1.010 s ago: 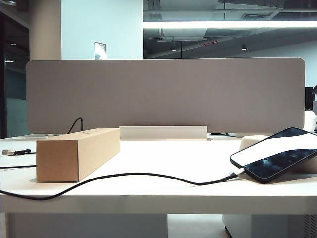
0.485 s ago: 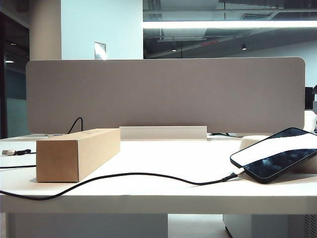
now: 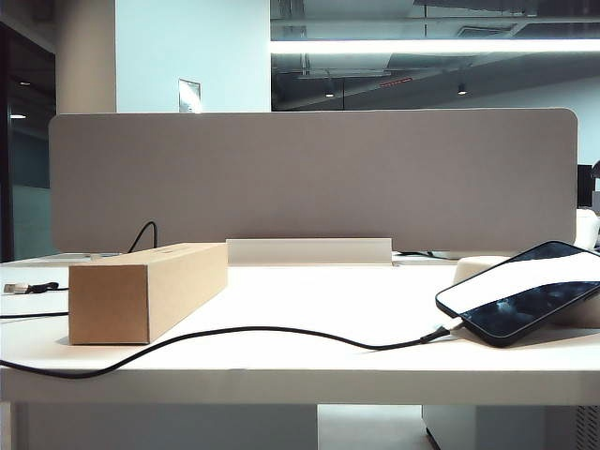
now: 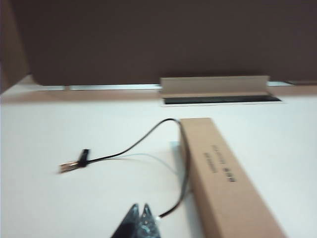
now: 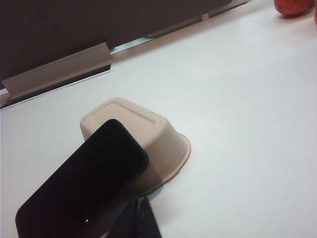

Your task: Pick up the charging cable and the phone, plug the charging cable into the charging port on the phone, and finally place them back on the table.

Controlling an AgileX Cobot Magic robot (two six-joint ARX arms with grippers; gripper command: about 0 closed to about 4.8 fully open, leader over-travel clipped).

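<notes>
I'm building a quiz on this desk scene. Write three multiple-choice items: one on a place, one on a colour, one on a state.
1. What does the phone lean on?
A. an overturned pale tray
B. the cardboard box
C. the divider

2. What colour is the charging cable?
A. white
B. black
C. red

3. How do the left claw and right claw stand?
A. both open
B. one holds the phone
C. both shut, empty

Answers:
1. A: the right wrist view shows the phone propped on the tray.
2. B: a dark cord crosses the white table.
3. C: each wrist view shows fingertips together, holding nothing.
</notes>
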